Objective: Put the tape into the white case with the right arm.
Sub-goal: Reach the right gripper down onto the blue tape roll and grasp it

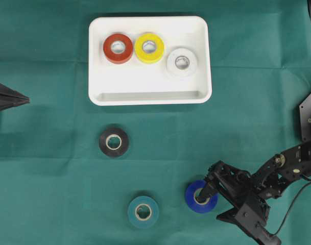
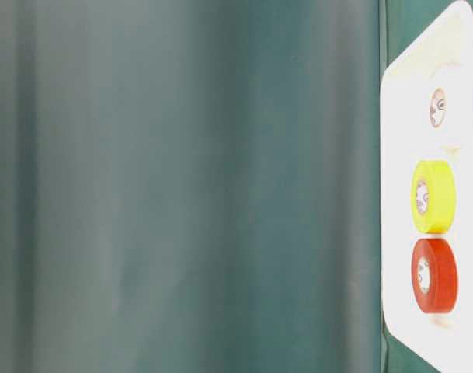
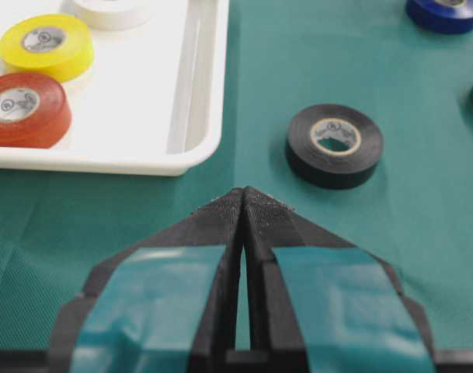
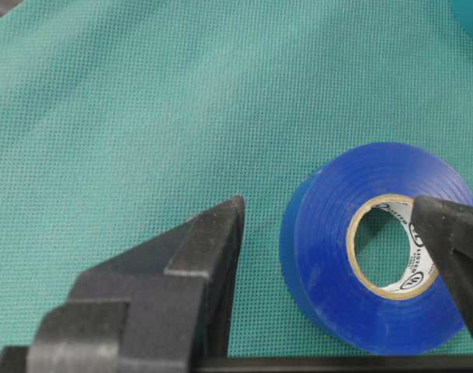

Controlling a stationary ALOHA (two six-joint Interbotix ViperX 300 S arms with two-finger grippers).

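Around blue tape [image 4: 353, 256], spread right gripper [image 4: 337, 225].

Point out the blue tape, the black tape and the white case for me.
blue tape [image 4: 329, 256], right wrist view, its blue side band.
black tape [image 3: 334, 160], left wrist view, its outer wall.
white case [image 1: 150, 95], overhead view, its near rim.

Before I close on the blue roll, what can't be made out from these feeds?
- Right gripper: the wrist view crops one finger at the frame edge, so contact with the blue tape is unclear.
- Table-level view: shows only the white case; the loose rolls are out of frame.
- Teal tape: cropped in both wrist views.
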